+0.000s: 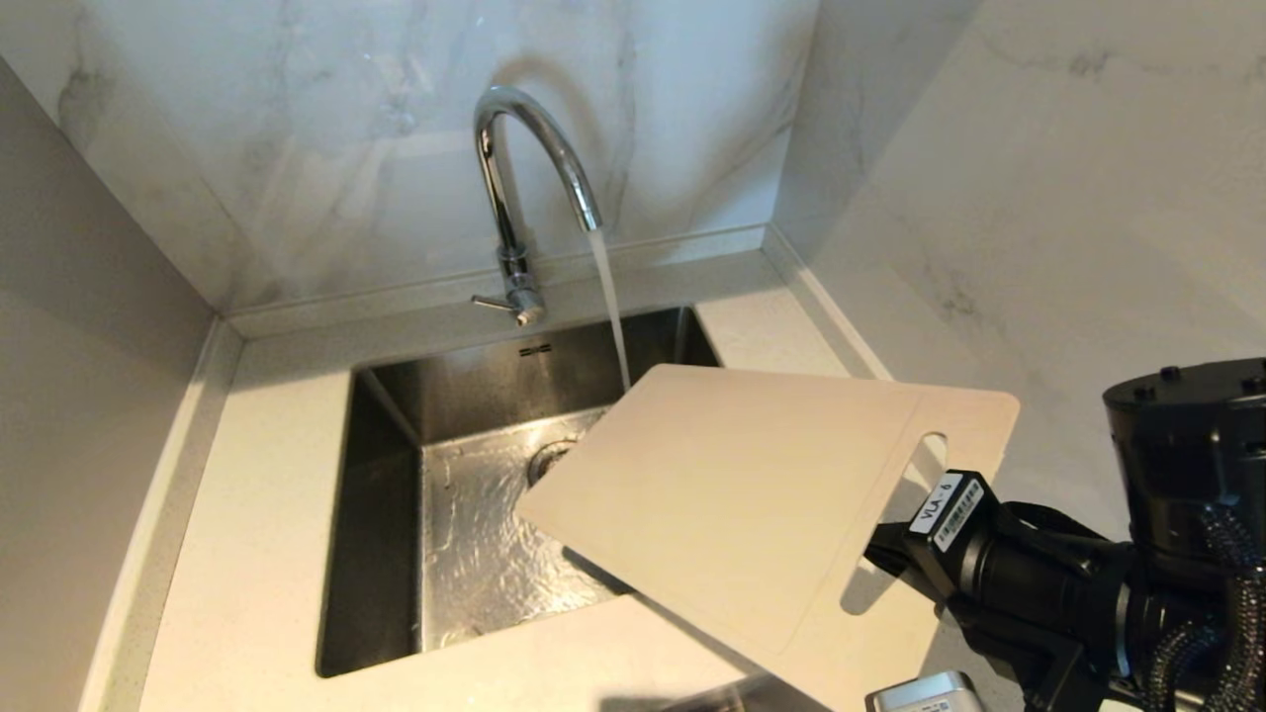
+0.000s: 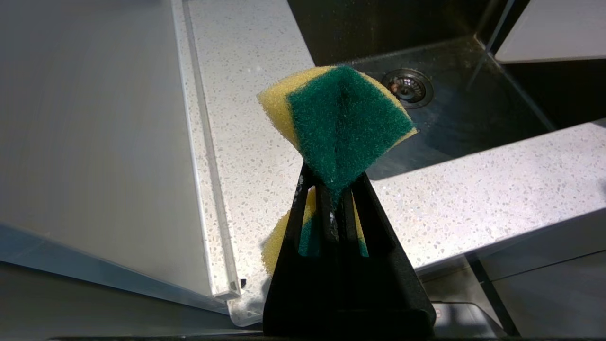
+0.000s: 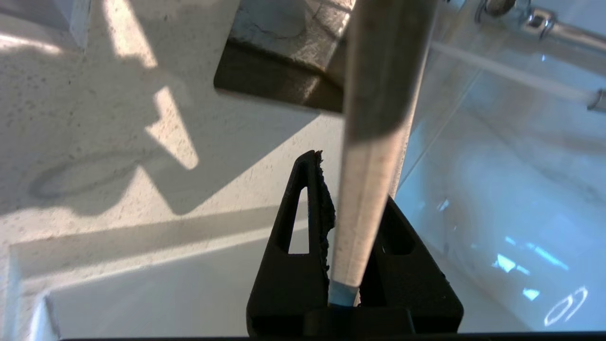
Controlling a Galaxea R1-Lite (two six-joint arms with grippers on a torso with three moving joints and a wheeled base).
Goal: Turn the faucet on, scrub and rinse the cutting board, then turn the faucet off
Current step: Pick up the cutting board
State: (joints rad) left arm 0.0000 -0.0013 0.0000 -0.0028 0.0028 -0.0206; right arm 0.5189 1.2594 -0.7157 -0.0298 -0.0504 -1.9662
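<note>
Right gripper [image 3: 352,208], reaching in from the worktop's right, is clamped on the board [image 1: 752,504], tilted over the sink [image 1: 381,514]. Faucet [image 1: 514,178] water hits the board's far edge. Left gripper [image 2: 337,189] pinches a sponge [image 2: 338,123].

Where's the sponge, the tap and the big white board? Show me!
sponge [image 2: 348,121]: left wrist view, on its green scrubbing face, above the fingers.
faucet [image 1: 504,213]: head view, on the upright chrome neck.
cutting board [image 1: 732,494]: head view, on the middle of its flat face, over the sink.
</note>
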